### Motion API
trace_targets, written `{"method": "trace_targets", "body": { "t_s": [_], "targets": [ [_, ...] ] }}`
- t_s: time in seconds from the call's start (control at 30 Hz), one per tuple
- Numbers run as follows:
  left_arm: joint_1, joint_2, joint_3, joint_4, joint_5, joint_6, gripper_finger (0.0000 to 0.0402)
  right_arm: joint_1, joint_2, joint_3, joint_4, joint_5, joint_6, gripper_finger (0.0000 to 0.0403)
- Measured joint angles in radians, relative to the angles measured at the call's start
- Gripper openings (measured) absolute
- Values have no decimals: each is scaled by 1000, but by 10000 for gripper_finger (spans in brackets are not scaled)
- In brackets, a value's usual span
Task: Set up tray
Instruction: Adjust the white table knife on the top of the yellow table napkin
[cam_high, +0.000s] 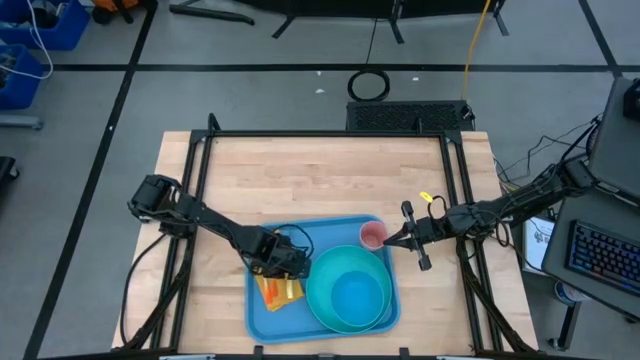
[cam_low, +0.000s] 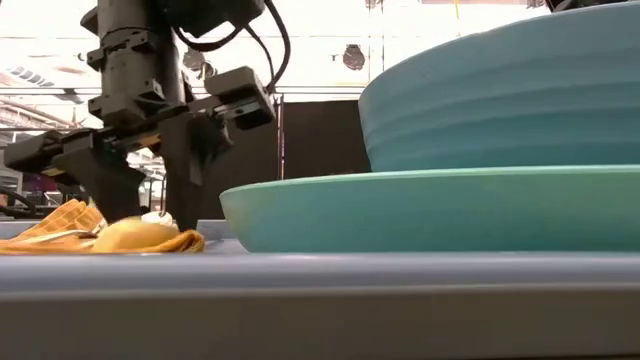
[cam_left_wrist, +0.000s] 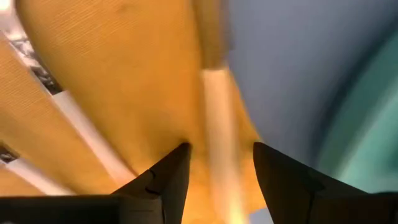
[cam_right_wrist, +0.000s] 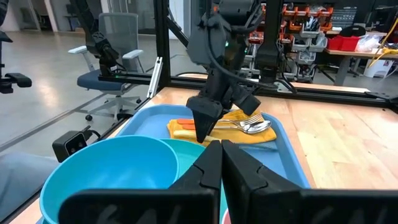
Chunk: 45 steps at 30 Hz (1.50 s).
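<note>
Tray (cam_high: 262, 310) at tabletop's front edge: stiff, light, slick plastic; grab by rim. Left claw (cam_high: 283, 268) down on napkin (cam_high: 277, 292), fingers apart astride cutlery. Right claw (cam_high: 392, 240) closed, empty, by cup (cam_high: 372, 235).

Tray (cam_high: 320, 228) mostly occupied: turquoise bowl and plate (cam_high: 350, 290) fill its right half, yellow napkin (cam_high: 278, 291) with cutlery (cam_right_wrist: 249, 124) the left. Left gripper (cam_high: 285, 270) stands low over the napkin, blocking that side. Pink cup (cam_high: 372, 236) and right gripper (cam_high: 392, 240) crowd the tray's far right corner. Bare wooden table (cam_high: 320, 175) beyond the tray is open.
</note>
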Motion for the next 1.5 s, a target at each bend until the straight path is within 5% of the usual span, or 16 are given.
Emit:
{"method": "trace_targets", "body": {
  "t_s": [0.37,0.73,1.5],
  "targets": [
    [-4,0,0,-22,-2,24,181,0,0,0,0,0,-2,0],
    [-4,0,0,-38,-5,53,61,0,0,0,-1,0,-3,0],
    [-58,-14,-1,-14,-168,13,60,0,0,0,33,0,-63,0]
  ]
}}
